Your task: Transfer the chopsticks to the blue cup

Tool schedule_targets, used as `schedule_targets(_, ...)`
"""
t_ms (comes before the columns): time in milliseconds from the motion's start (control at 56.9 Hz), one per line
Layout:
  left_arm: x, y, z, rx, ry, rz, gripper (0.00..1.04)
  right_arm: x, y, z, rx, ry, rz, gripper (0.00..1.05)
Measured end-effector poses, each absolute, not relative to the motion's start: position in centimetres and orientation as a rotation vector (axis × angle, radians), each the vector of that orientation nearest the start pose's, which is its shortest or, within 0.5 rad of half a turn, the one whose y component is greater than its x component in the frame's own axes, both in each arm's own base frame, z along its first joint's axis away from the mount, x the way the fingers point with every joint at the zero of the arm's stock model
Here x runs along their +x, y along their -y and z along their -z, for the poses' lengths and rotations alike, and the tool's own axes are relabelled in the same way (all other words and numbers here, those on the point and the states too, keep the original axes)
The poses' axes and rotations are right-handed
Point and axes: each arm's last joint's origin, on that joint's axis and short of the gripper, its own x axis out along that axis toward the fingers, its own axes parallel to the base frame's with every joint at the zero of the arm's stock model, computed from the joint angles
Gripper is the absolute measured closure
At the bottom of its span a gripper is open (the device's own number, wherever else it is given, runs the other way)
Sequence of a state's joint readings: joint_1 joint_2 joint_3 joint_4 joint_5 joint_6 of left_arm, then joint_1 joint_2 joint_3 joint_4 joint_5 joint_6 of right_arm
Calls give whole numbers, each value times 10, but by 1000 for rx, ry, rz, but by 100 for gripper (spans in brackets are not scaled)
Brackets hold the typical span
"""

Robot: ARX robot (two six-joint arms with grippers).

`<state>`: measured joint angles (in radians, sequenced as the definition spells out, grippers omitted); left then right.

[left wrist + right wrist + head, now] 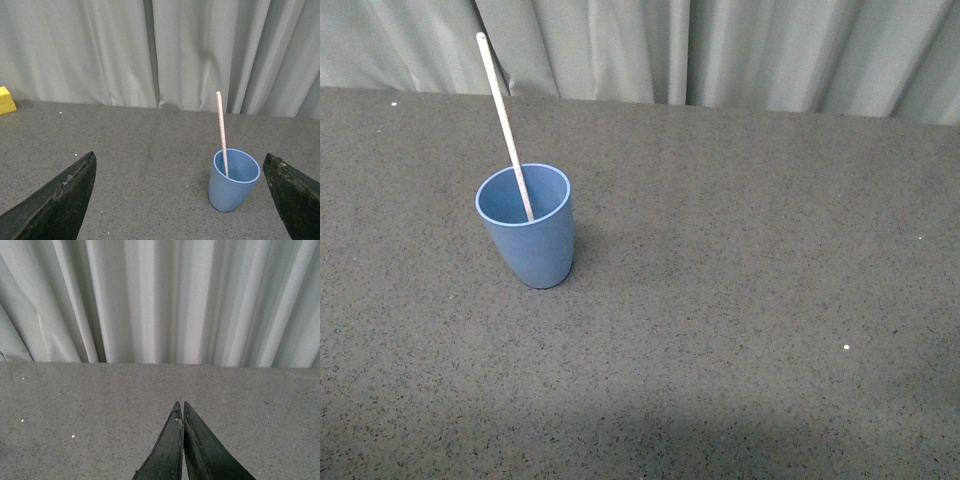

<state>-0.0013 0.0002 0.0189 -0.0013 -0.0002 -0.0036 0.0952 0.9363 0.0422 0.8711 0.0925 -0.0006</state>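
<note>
The blue cup stands upright on the grey speckled table. The pale chopstick stands inside it, leaning back and to the left, its top well above the rim. Neither arm shows in the front view. In the left wrist view the cup with the chopstick stands ahead, between my left gripper's wide-open jaws and closer to one of them; the gripper holds nothing. My right gripper is shut and empty, its tips pressed together over bare table, with no cup in its view.
The grey table ends at a pale curtain along the back. A yellow block lies near the table's back edge in the left wrist view.
</note>
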Motion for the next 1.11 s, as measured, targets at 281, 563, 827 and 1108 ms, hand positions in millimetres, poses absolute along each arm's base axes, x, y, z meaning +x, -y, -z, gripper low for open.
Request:
schedule_targets(281, 97, 0, -170, -4, 17, 1, 7, 131, 0, -166, 1, -2, -1, 104)
schedule_targets(563, 97, 0, -170, -4, 17, 1, 7, 120, 0, -168, 1, 6, -1, 104)
schedule_targets(827, 97, 0, -170, -4, 17, 1, 7, 114, 0, -168, 1, 8, -2, 104)
schedule_targets(1108, 97, 0, -170, -4, 17, 1, 7, 108, 0, -168, 1, 8, -2, 104)
